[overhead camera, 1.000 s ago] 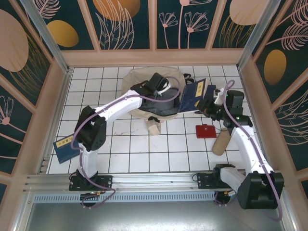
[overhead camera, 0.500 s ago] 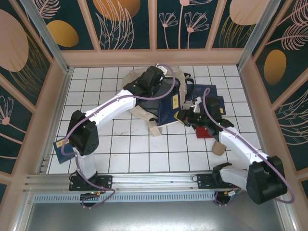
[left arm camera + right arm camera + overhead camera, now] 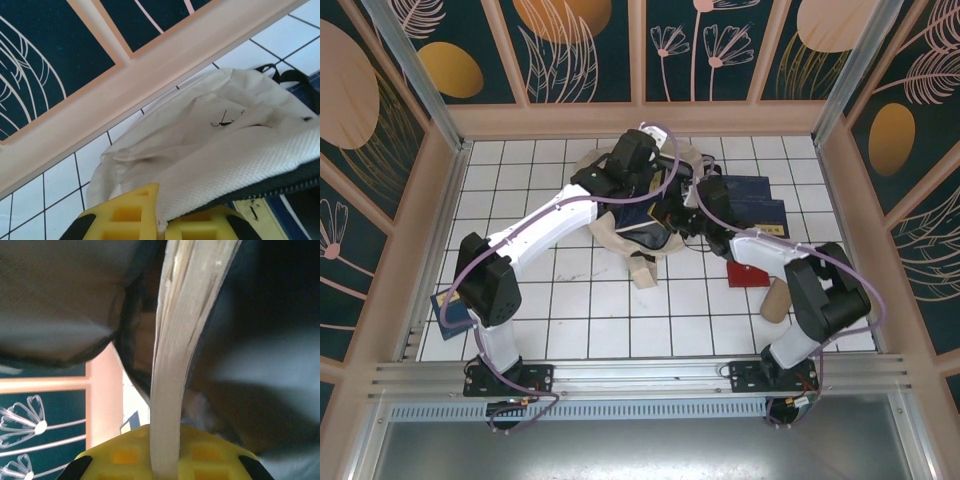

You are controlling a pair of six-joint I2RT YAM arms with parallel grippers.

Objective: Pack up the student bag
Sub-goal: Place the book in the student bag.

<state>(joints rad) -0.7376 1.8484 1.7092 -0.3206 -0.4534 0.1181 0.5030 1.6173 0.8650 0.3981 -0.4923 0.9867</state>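
At the far middle of the white tiled desk (image 3: 580, 310), the bag (image 3: 616, 232) is seen lying, with both arms brought together over it. Its rim is gripped by the left pincer (image 3: 161, 222): in the left wrist view a fold of the cream woven cloth, with a dark zipper line along the edge, is pinched tightly between the two yellow fingers (image 3: 127, 212). The rim is held up, so the pale outer side of the bag is exposed, and black straps are seen at its far right corner. A book (image 3: 172, 355) is clamped by the right pincer (image 3: 165, 460), with its pale page edge squeezed between the fingers and running straight away from them. In the right wrist view the far end of this book is placed at the dark opening of the bag, under the shaded cloth and zipper edge at the upper left; how deep it is inside cannot be told, because that part is blurred. To the right of the bag, navy books (image 3: 752, 198) are stacked flat on the desk. Nearer to the arm bases, a red thing (image 3: 748, 272) and a beige cylinder (image 3: 776, 298) are placed just beside each other. A blue book (image 3: 448, 312) is seen well apart at the left edge of the desk, beside the left arm.
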